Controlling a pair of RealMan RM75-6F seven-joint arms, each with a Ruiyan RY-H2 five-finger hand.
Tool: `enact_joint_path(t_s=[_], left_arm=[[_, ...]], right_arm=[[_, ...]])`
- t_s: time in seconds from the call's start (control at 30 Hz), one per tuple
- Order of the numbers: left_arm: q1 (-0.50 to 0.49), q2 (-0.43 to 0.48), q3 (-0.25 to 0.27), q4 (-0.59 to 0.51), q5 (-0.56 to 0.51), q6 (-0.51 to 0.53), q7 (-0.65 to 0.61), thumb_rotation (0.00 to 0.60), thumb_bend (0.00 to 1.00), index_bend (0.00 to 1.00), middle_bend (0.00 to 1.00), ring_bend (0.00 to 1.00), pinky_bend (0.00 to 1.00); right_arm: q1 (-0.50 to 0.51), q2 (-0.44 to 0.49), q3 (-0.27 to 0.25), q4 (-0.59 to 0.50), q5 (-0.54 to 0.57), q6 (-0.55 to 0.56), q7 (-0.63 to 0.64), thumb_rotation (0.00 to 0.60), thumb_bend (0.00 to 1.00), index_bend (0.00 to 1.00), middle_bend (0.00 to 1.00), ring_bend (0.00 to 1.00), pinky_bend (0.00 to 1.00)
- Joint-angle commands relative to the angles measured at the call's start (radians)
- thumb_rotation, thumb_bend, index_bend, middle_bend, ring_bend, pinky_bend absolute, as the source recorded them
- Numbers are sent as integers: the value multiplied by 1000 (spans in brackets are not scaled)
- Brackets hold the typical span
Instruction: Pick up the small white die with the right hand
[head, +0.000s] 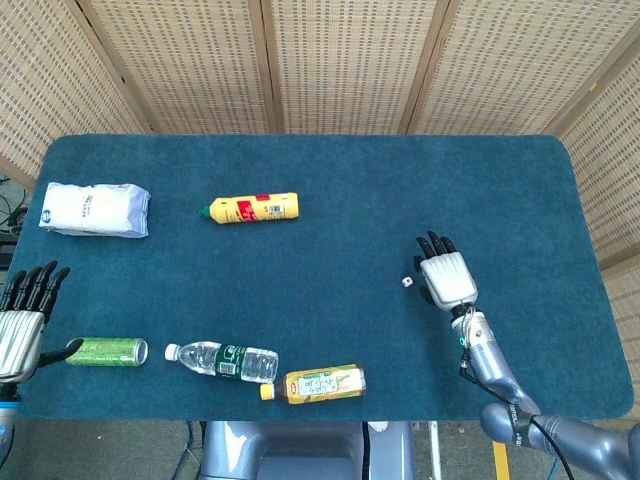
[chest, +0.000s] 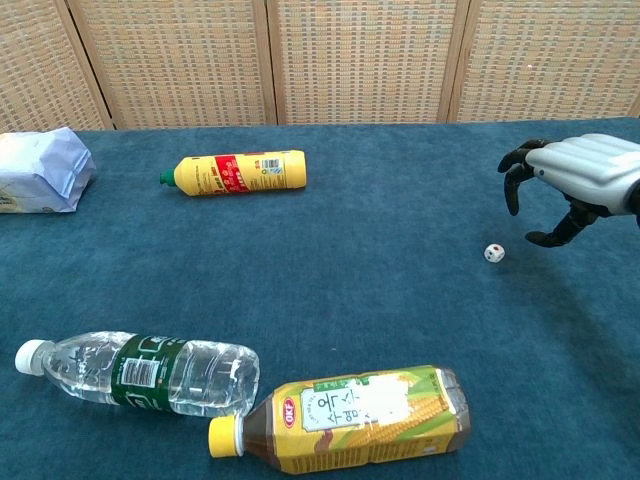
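Observation:
The small white die (head: 406, 283) (chest: 494, 253) lies on the blue tablecloth right of centre. My right hand (head: 444, 276) (chest: 566, 187) hovers just to the right of it, palm down, fingers apart and curved over the cloth, holding nothing. A small gap separates the fingertips from the die. My left hand (head: 20, 318) sits at the table's left edge, open, beside a green can (head: 107, 351).
A yellow bottle (head: 252, 209) lies at centre left and a white bag (head: 95, 209) at far left. A clear water bottle (head: 222, 360) and a yellow tea bottle (head: 315, 384) lie along the front edge. Woven screens stand behind the table.

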Motion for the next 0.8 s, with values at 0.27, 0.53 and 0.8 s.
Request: enact_joint_path(t_s=[0.27, 0.53, 0.8], left_arm=[[-2, 0, -1, 2, -4, -4, -4, 600, 108, 0, 0, 0, 0], [-4, -3, 0, 3, -3, -7, 1, 600, 108, 0, 0, 0, 0], [-6, -5, 1, 4, -6, -11, 5, 600, 109, 0, 0, 0, 0]], right_arm=[[35, -56, -15, 45, 40, -41, -30, 600, 359, 442, 154, 75, 144], [59, -78, -14, 80, 67, -54, -51, 600, 362, 442, 154, 74, 151], [69, -80, -14, 84, 86, -60, -56, 600, 362, 441, 154, 75, 153]])
